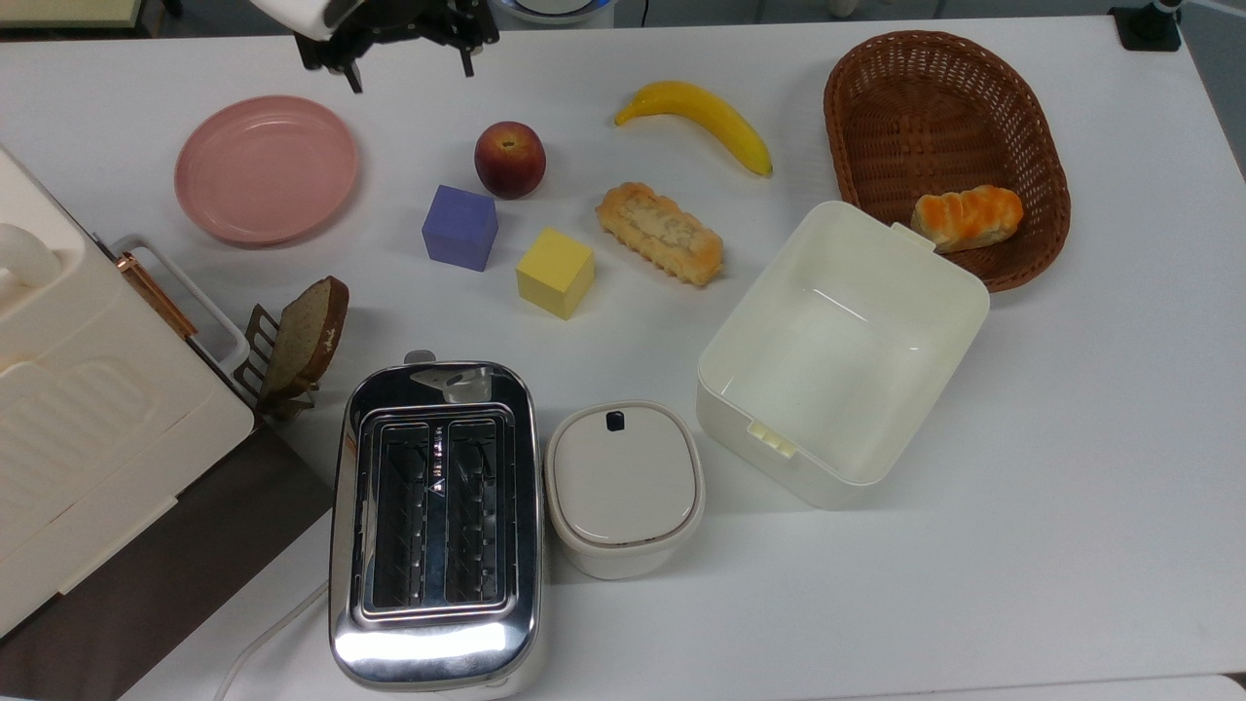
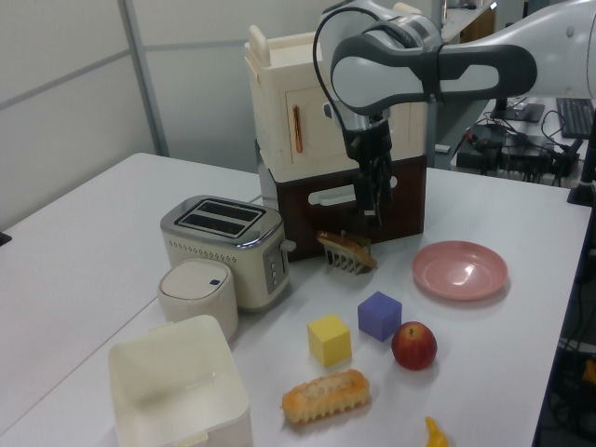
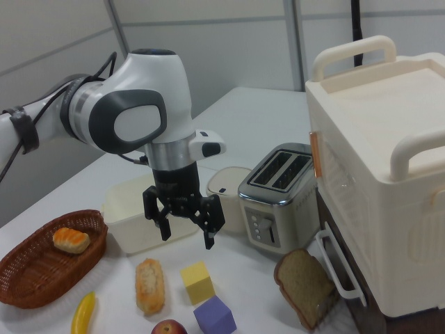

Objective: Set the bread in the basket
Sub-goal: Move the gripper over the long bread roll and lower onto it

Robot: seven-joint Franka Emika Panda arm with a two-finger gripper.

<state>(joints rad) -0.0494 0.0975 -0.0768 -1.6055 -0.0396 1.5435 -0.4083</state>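
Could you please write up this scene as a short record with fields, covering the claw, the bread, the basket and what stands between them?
claw: open, empty, raised above the table
bread: flat on the table, untouched, beside the yellow cube
basket: at the top view's upper right, holding an orange twisted bun
between bread and basket: cream tub, its corner touching the basket
task state: bread not yet grasped
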